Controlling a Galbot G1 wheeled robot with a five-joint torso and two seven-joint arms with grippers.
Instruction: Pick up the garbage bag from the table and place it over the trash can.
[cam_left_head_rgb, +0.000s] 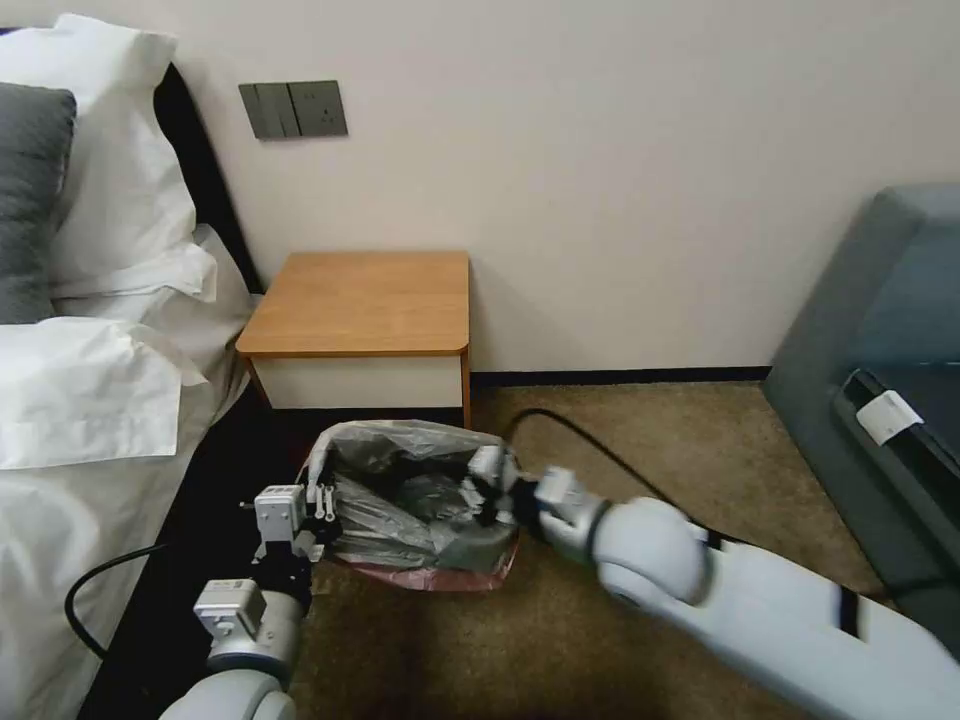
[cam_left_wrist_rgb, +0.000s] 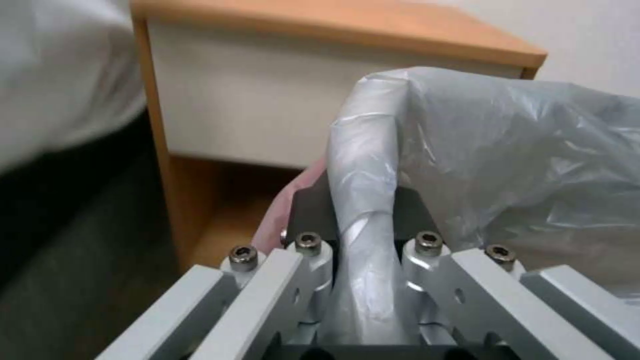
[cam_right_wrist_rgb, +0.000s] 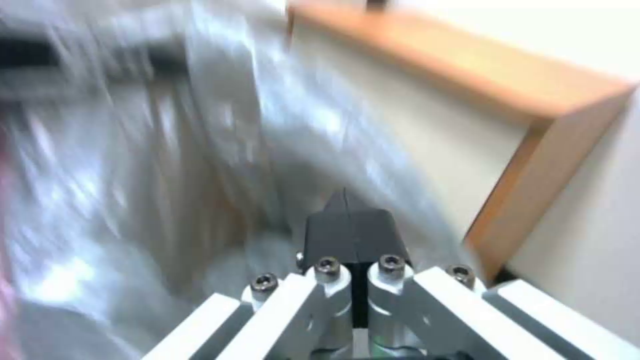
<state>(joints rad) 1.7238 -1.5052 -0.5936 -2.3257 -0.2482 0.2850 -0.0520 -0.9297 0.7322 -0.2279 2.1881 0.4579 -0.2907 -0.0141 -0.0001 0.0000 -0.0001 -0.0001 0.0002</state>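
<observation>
Gripping a twisted fold of the garbage bag (cam_left_wrist_rgb: 363, 200), the left gripper (cam_left_head_rgb: 318, 503) holds the bag's left edge in the air just before the table (cam_left_head_rgb: 365, 300). The right gripper (cam_left_head_rgb: 487, 490), fingers pressed together, sits at the bag's right edge; whether it pinches plastic cannot be told. The grey film billows between them, pinkish rim (cam_left_head_rgb: 440, 577) nearest the robot.

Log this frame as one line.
left pincer: shut on crinkled grey plastic garbage bag edge | right pincer: shut inside bag mouth | orange-brown wooden nightstand: behind
</observation>
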